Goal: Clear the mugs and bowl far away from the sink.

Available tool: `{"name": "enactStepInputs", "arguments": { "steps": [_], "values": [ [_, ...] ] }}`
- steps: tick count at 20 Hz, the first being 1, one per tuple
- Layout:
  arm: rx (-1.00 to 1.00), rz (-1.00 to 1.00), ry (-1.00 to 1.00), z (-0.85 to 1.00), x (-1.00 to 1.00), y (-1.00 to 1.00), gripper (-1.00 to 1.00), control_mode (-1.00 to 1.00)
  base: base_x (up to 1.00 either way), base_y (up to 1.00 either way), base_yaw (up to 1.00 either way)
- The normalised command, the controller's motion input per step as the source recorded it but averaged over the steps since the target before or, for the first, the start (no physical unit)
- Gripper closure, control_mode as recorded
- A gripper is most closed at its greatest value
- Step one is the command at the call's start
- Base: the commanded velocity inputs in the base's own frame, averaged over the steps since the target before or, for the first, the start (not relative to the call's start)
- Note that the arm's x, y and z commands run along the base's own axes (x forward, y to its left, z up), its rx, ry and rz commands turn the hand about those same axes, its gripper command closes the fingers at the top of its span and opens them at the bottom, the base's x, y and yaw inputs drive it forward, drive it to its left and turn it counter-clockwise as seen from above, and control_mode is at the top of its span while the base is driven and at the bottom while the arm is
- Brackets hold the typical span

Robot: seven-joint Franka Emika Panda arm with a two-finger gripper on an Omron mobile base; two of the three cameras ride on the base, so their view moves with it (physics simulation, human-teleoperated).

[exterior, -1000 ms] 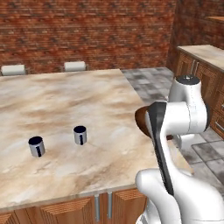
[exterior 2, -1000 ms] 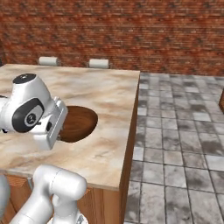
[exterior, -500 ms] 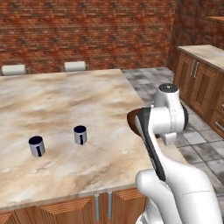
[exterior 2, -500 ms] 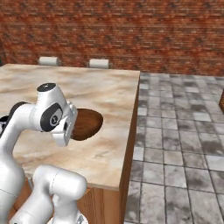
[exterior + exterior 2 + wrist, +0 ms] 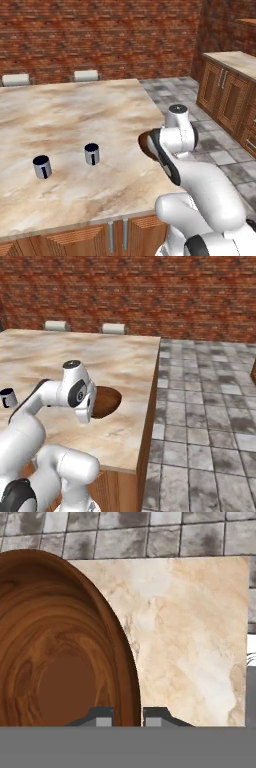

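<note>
Nearest, wooden cupboard doors (image 5: 75,240) under the front edge of the counter (image 5: 70,125). On top, a smooth stone counter, cream with brown swirls, wide and flat.

On the counter's left part, two small pale silver mugs with dark insides, both standing up: left mug (image 5: 42,166) near the front, right mug (image 5: 92,154) a little further back, apart from each other. One mug (image 5: 7,398) at the left edge of the right base view.

Over by the counter's right edge, the bowl (image 5: 106,402): big, round, dark brown like wood, much wider than a mug, well apart from the mugs. Tipped up on its side, not lying flat. Wood rings and a darker middle inside the bowl (image 5: 55,647) in the hand view.

Claw (image 5: 128,716) pinching the bowl's rim, one finger inside and one outside, pressed close together.

Past the counter's right edge, a grey tiled floor (image 5: 210,406). Brown wooden cabinets (image 5: 227,97) on the far right.

Far back, two pale chair tops (image 5: 86,75) behind the counter, then a red brick wall (image 5: 100,35).
</note>
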Motion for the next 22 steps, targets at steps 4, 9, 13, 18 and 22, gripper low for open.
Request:
{"name": "enactStepInputs", "arguments": {
  "steps": [4,9,13,18,22],
  "values": [
    [0.05,0.06,0.01,-0.68,0.55,0.00,1.00,-1.00,0.00,0.00,0.00],
    [0.02,0.06,0.00,-0.65,0.48,0.00,1.00,-1.00,0.00,0.00,0.00],
    [0.00,0.06,0.00,-0.59,0.50,0.00,1.00,-1.00,0.00,0.00,0.00],
    [0.00,0.06,0.00,-0.54,0.56,0.00,1.00,-1.00,0.00,0.00,0.00],
    [0.00,0.04,0.00,-0.54,0.56,0.09,-1.00,-1.00,0.00,0.00,0.00]
  ]
}}
